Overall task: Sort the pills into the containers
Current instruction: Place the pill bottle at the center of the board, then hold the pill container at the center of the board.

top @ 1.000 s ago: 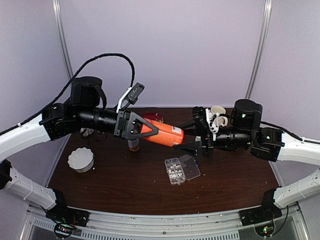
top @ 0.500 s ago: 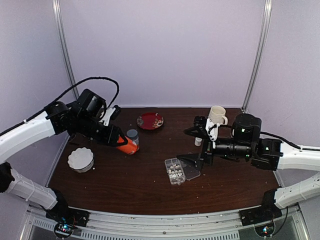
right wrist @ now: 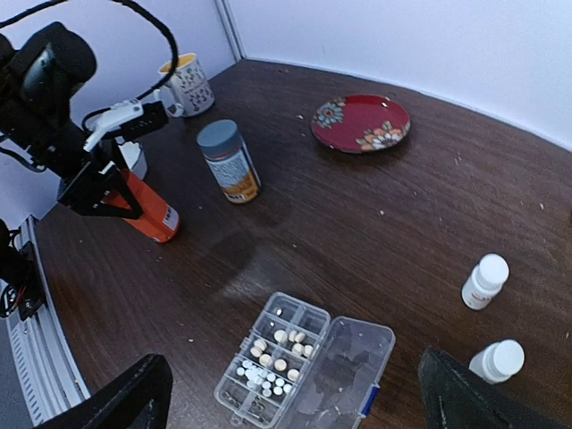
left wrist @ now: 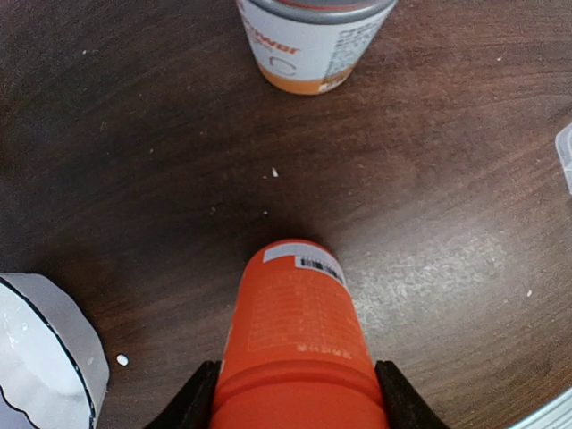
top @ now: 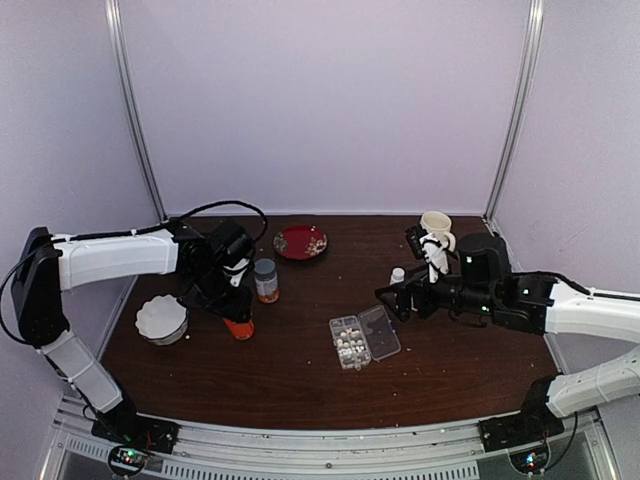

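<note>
Where the pills (right wrist: 271,362) lie: tiny whitish tablets, clustered in several cells (right wrist: 268,353) of a flat clear plastic organizer box (top: 348,341), lower middle of the top view.
Box lid: the clear hinged lid (top: 381,332) lies swung open and flat on the dark brown wooden table (top: 300,385), joined to the right side of the cells.
Left arm: the left gripper (top: 235,313) is clenched on the cap end of a bright orange plastic bottle (left wrist: 299,331); its black fingers (left wrist: 192,402) press both flanks at the bottom of the wrist view.
Orange bottle: tilted, with its labelled lower end pointing down at the table, left of centre in the top view. Whether it touches the wood I cannot tell.
Right arm: the right gripper (top: 388,303) is spread wide and grasps nothing. It hangs above the table just right of the open lid.
Grey-capped bottle: a small orange-and-white labelled bottle (top: 265,280) stands upright, just above and right of the held bottle in the top view.
Red plate: a round patterned plate (top: 301,242) sits in the upper middle.
White bowl: a scalloped white bowl (top: 162,318) sits at the left, near the held bottle.
White bottles: two small white bottles (right wrist: 485,281) stand upright at the lower right of the right wrist view.
</note>
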You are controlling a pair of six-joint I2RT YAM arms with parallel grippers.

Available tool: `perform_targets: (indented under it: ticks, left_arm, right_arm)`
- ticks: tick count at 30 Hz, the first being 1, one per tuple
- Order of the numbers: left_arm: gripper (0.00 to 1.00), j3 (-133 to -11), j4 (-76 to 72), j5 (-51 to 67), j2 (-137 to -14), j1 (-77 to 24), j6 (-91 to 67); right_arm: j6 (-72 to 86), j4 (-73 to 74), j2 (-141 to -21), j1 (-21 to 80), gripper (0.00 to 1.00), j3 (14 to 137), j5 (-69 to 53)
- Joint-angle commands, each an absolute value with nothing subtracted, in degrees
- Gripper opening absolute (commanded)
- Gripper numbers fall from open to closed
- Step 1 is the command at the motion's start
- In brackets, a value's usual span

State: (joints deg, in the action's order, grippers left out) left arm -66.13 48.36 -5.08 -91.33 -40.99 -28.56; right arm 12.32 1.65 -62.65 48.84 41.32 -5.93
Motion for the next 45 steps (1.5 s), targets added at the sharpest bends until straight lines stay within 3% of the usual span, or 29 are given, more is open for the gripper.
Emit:
perform_targets:
  ticks: [1, 5, 12, 17, 21, 29, 32, 36, 40, 43, 45]
  left_arm:
    - [0.39, -68.11, 46.72, -9.21, -92.95, -40.00, -26.99]
    - [0.75, -68.29, 46.80, -10.68, -93.96, -39.90, -26.96]
    - [0.96, -67.94, 46.89, -11.95, -90.71, -39.98, -27.96]
    - [0.98, -68.16, 49.02, -12.74, -84.62, -40.60, -29.19]
    - [0.93, -69.00, 51.24, -14.74, -79.56, -43.99, -30.98]
    - [0.89, -69.87, 43.45, -20.99, -80.12, -59.80, -35.66]
    - [0.80, -68.32, 35.66, -18.32, -85.09, -62.58, -37.20]
    - [0.45, -63.09, 22.84, -15.04, -89.52, -63.26, -37.48]
    - [0.20, -61.81, 16.71, -14.39, -93.57, -63.21, -36.99]
    - [0.05, -63.15, 15.65, -13.24, -97.11, -63.25, -36.75]
    - [0.00, -63.63, 14.29, -12.10, -99.05, -63.15, -36.65]
  right_arm:
    - [18.62, 1.32, -61.66, 46.19, 1.00, 37.78, -5.20]
    - [20.60, 4.65, -62.77, 45.18, 1.00, 37.77, -1.37]
    - [23.93, 10.79, -63.72, 43.75, 0.99, 37.33, 1.82]
    - [24.63, 13.01, -64.15, 41.83, 0.80, 35.43, 1.06]
    - [25.43, 12.69, -65.25, 39.64, 0.68, 33.25, -1.45]
    - [29.63, 5.72, -69.51, 37.80, 0.48, 27.86, -7.58]
    - [31.47, 2.82, -70.90, 37.71, 0.39, 26.55, -8.16]
    - [32.98, -0.65, -73.83, 37.62, 0.30, 25.16, -10.04]
    - [33.59, -4.99, -77.23, 37.53, 0.21, 24.64, -13.12]
    - [34.02, -7.92, -79.50, 37.53, 0.17, 24.24, -15.28]
    - [34.51, -9.81, -81.00, 37.53, 0.13, 23.93, -16.59]
